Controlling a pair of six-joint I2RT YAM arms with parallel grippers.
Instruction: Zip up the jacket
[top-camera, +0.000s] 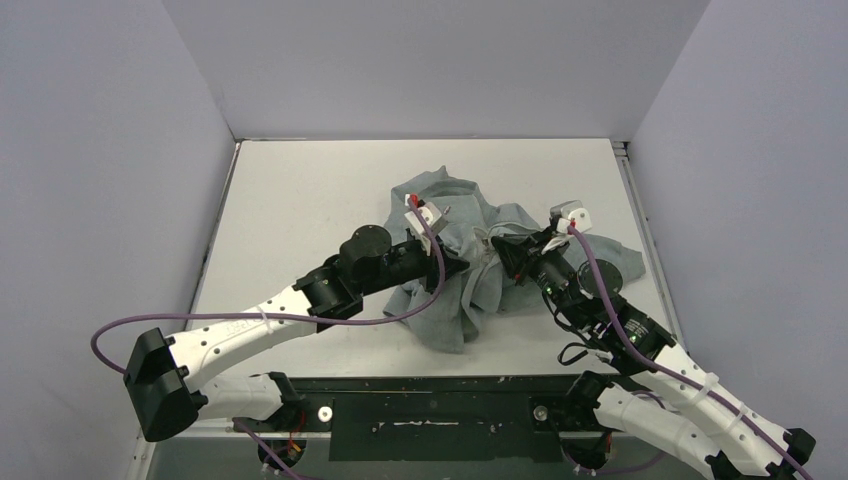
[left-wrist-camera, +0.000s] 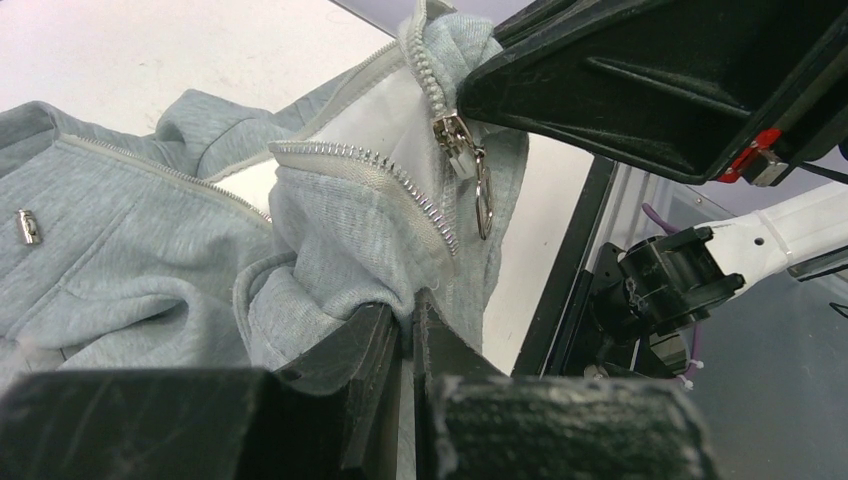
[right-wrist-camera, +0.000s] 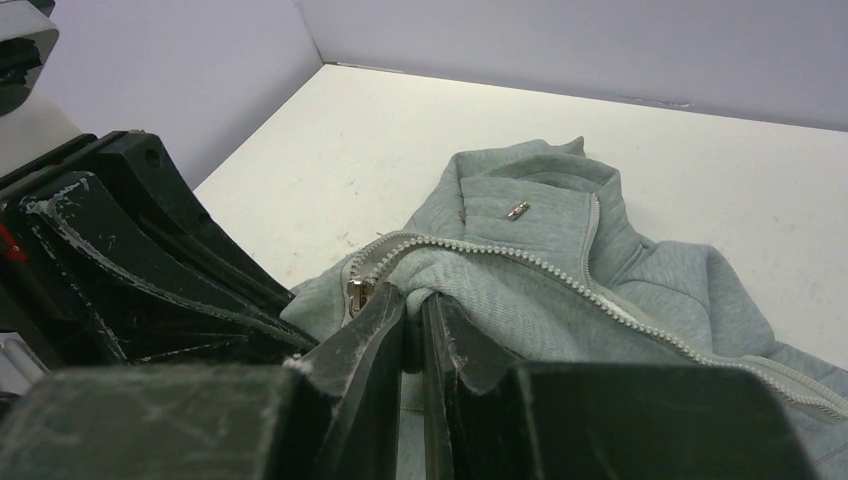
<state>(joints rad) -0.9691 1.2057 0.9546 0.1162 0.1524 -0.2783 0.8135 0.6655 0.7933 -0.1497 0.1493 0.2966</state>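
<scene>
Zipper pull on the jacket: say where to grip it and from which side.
Probably the metal ring hanging below the slider: it hangs loose against the jacket. Come from the side away from the teeth, jaws closing across its flat faces.

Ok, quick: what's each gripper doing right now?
Left gripper: closed on the light grey sweatshirt-fabric jacket.
Right gripper: closed on the jacket too.

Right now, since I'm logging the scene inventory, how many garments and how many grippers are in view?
Garments: 1, the jacket
Grippers: 2, the left gripper and the right gripper, both shut on the jacket
Total: 3
</scene>
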